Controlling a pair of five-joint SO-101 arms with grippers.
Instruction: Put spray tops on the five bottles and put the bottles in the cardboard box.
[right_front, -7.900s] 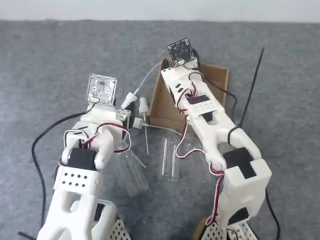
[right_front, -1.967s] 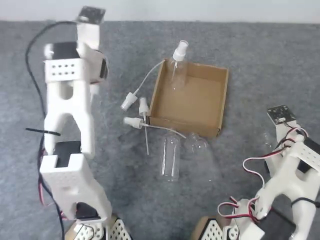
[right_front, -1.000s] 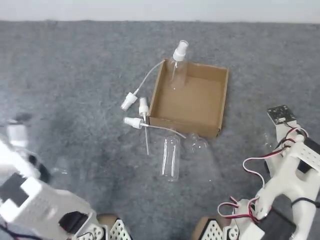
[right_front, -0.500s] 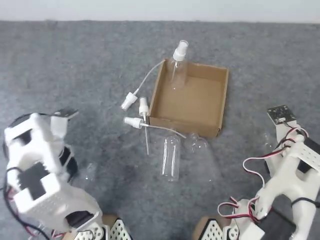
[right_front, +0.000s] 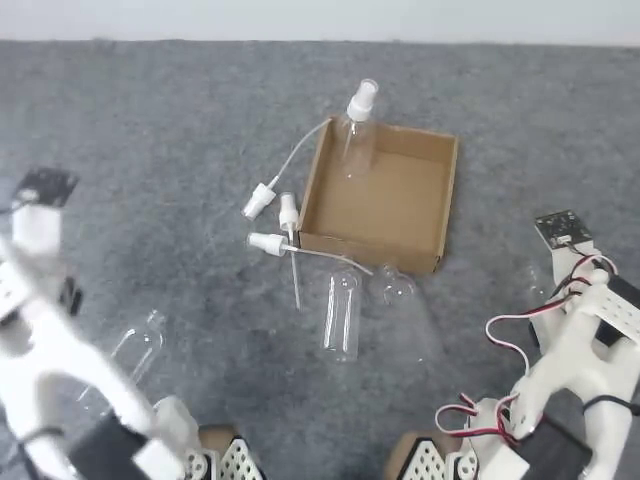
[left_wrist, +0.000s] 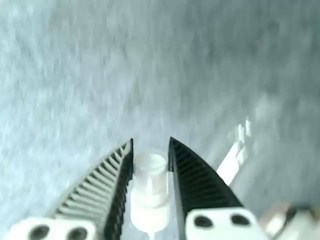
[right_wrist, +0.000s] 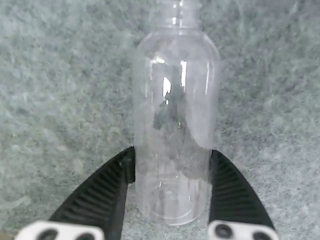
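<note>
Here, clamps the capless bottle (right_wrist: 175, 90) in the right gripper (right_wrist: 171, 151), long axis along the jaws, open neck pointing ahead past their tips; pinches a spray top (left_wrist: 149, 186) in the left gripper (left_wrist: 151, 141), well apart leftward

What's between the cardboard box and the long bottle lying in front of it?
In the high view, a spray top's thin tube lies between the cardboard box and that bottle.
</note>
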